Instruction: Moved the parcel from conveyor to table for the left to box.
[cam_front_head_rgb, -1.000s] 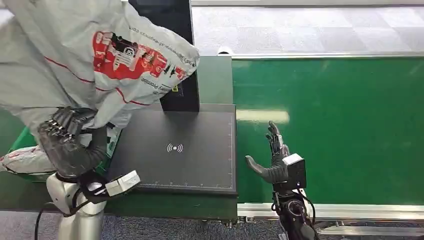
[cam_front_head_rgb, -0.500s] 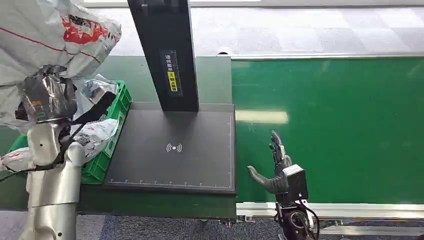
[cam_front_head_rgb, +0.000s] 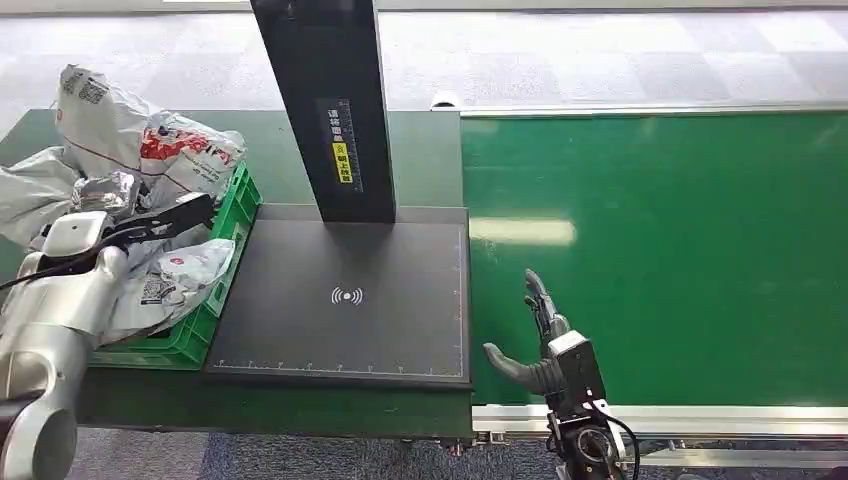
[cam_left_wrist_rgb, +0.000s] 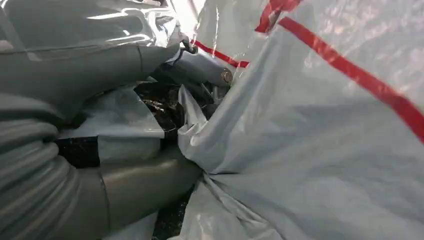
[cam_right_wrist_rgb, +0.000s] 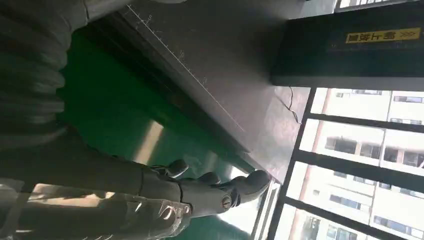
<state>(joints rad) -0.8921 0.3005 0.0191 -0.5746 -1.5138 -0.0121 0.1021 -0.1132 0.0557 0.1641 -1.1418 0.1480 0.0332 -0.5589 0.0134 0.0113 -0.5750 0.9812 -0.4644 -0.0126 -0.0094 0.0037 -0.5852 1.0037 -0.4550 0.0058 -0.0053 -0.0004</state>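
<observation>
Grey parcel with red print over green crate at desk's left end, gripped by left hand; fingers wrapped in its plastic. Right hand above green conveyor belt, fingers spread, holding nothing, well apart from parcel.

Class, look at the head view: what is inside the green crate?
The green crate holds grey plastic parcels, with the held parcel piled above them in the left hand. The crate's floor and anything beneath the bags are covered.
</observation>
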